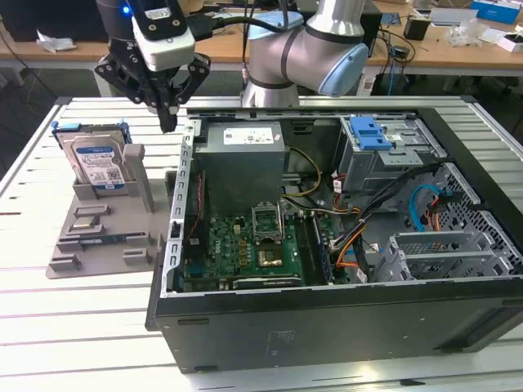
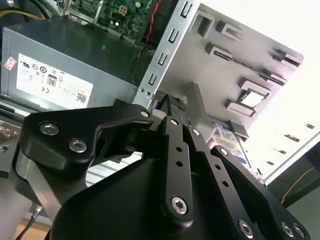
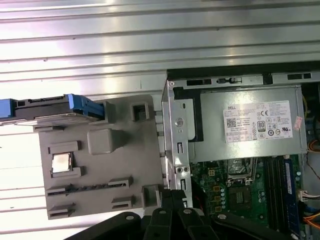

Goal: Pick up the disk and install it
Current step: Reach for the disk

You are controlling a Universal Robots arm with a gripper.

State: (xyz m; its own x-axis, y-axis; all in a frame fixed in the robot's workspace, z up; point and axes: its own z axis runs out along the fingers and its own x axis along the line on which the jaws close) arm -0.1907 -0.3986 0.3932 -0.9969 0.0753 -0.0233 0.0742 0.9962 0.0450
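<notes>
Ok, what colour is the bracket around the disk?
Blue, framing the disk; clearest in the exterior view.

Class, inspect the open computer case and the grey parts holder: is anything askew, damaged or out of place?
Nothing stands out. The disk stands on edge in the grey parts holder, beside the open computer case; no spill or damage shows.
</notes>
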